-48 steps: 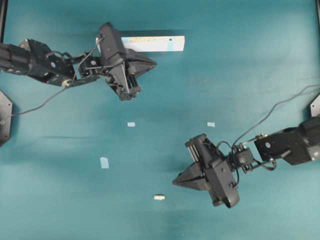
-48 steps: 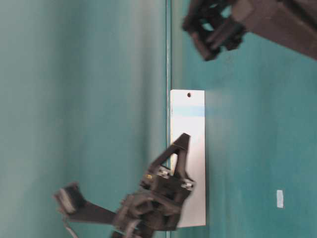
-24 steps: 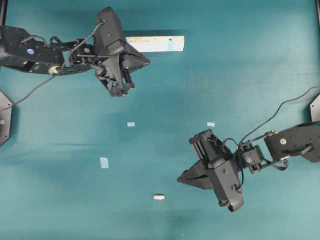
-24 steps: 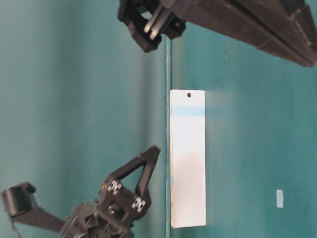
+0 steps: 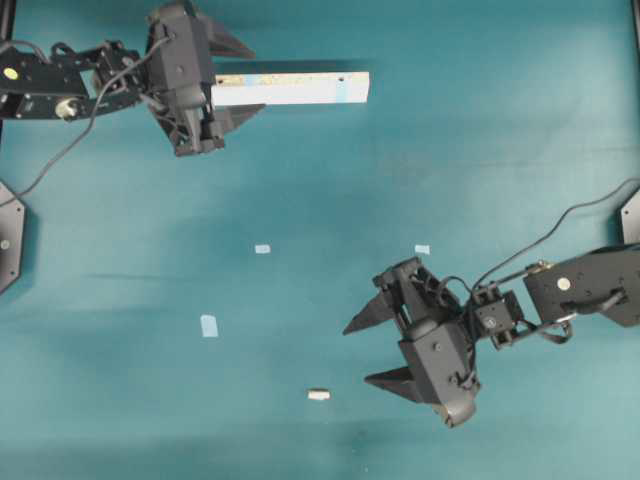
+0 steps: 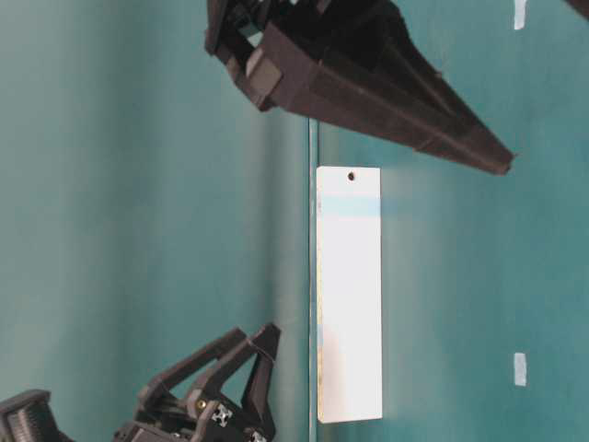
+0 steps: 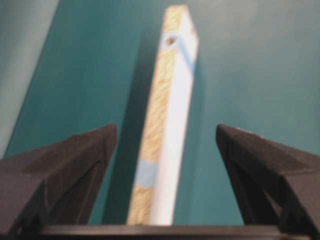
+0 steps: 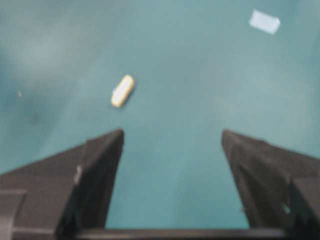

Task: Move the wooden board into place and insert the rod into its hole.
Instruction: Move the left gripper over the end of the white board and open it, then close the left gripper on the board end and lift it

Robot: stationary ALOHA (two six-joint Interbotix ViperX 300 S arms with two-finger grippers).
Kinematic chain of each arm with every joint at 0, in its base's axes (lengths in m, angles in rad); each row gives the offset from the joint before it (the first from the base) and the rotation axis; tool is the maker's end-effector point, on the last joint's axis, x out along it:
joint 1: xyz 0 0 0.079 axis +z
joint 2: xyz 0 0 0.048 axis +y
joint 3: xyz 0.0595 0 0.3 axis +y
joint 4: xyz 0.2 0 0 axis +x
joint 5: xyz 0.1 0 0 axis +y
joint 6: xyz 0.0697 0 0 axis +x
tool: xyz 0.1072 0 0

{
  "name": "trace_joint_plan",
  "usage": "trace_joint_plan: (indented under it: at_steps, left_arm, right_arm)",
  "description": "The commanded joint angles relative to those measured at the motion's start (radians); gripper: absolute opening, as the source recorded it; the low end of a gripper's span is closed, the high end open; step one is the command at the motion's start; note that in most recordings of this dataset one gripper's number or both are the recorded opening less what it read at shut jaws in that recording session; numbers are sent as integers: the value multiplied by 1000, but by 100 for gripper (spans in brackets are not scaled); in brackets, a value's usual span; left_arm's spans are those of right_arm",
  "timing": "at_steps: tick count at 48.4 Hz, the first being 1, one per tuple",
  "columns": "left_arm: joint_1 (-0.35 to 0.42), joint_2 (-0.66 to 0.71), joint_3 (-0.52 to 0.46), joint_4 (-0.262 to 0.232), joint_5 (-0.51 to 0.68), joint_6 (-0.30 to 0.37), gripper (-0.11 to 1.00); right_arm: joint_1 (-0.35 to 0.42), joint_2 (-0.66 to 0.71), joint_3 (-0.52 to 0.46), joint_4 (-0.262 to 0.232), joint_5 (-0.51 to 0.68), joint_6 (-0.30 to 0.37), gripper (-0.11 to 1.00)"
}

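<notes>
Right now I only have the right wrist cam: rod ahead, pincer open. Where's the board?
Observer: The wooden board lies near the top edge of the overhead view, on the left arm's side.
Operator: Left arm have it?
Observer: No. The left pincer is open and straddles the board's left end, with a gap on each side.
Operator: And the hole?
Observer: The hole is near the board's right end in the overhead view, beside the blue patch, away from the left pincer. Nothing is in it.
</notes>
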State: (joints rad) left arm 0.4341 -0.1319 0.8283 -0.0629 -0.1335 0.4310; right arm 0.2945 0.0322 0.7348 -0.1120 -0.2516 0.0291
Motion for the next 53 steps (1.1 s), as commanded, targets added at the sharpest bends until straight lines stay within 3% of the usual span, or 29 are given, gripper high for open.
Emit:
trace_joint_plan:
  at_steps: [1,24,36,53]
  left_arm:
    - [25,-14,-6,-2,15,11,90]
    - [67,66,0,3,14,23,91]
    - [81,143,-17,3,-37,118,91]
    - [97,242,-61,3,-106,126,91]
  right_arm:
    - [-5,-26,-25,-2,9,2,86]
    - [-9,5,-57,-2,43,2,86]
    - [-9,25,-81,-2,61,2,86]
    - [-9,25,-94,-2,94,2,86]
